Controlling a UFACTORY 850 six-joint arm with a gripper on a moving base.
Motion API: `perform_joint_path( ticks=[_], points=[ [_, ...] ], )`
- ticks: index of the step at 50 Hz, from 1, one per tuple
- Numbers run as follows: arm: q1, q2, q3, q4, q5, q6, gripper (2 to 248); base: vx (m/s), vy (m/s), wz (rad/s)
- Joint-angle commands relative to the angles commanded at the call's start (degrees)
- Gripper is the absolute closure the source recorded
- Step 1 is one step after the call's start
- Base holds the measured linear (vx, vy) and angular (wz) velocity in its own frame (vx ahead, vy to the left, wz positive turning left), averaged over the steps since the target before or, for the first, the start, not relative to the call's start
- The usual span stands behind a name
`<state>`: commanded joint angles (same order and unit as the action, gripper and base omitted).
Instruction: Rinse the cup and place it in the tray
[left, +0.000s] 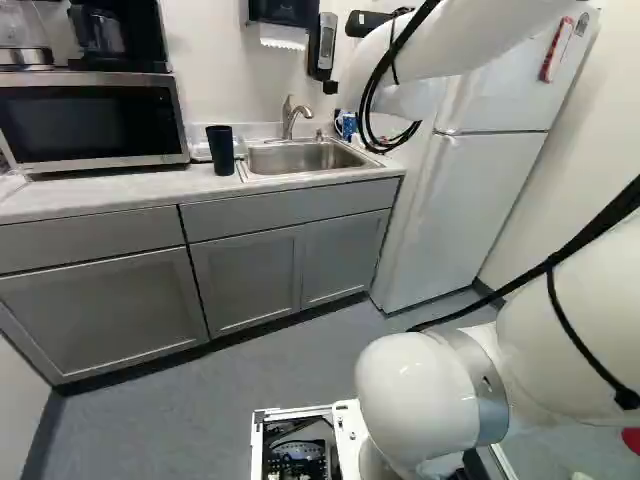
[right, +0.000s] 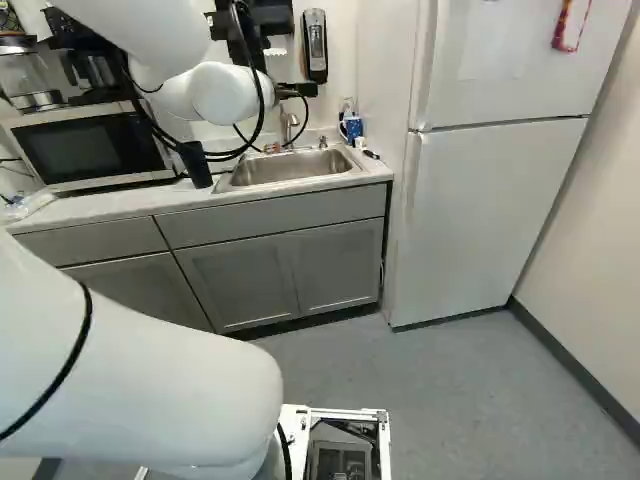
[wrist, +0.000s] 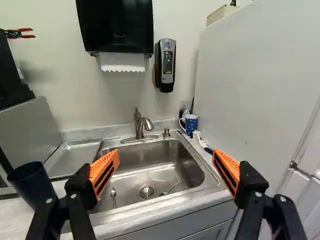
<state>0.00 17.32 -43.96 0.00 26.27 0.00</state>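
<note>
Gripper (wrist: 165, 160), mine, spread wide and empty, faces the steel sink (wrist: 150, 162) at twelve o'clock. A dark tumbler (wrist: 32, 184), likely my cup, stands on the counter (wrist: 14, 215) at ten o'clock, a metal tray (wrist: 75, 155) at eleven. Fetching seems the current step: I should swing toward ten and straddle the tumbler.

The sink (wrist: 172, 159) is metal with a soft brushed sheen, the faucet (wrist: 139, 128) smooth satin metal. The tray (wrist: 75, 157) is shiny metal. The cup (wrist: 33, 186) looks like matt plastic; the mug (wrist: 191, 124) is glossy, like glazed ceramic. White paper (wrist: 122, 62) hangs from a glossy, plastic-looking dispenser (wrist: 115, 25). The surface (left: 130, 188) looks smooth, the cabinet doors (left: 110, 310) matt, the arm (left: 415, 395) glossy.
</note>
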Motion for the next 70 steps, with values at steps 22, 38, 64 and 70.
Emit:
perform_joint_path(
  ticks=[22, 38, 64, 70],
  points=[
    [0.0, 0.0, 0.0, 0.0, 0.0, 0.0, 3, 0.000, 0.000, 0.000],
    [0.0, 0.0, 0.0, 0.0, 0.0, 0.0, 3, 0.003, 0.000, 0.000],
    [0.0, 0.0, 0.0, 0.0, 0.0, 0.0, 3, 0.064, 0.002, -0.006],
    [0.0, 0.0, 0.0, 0.0, 0.0, 0.0, 3, 0.090, 0.000, -0.011]
  ],
)
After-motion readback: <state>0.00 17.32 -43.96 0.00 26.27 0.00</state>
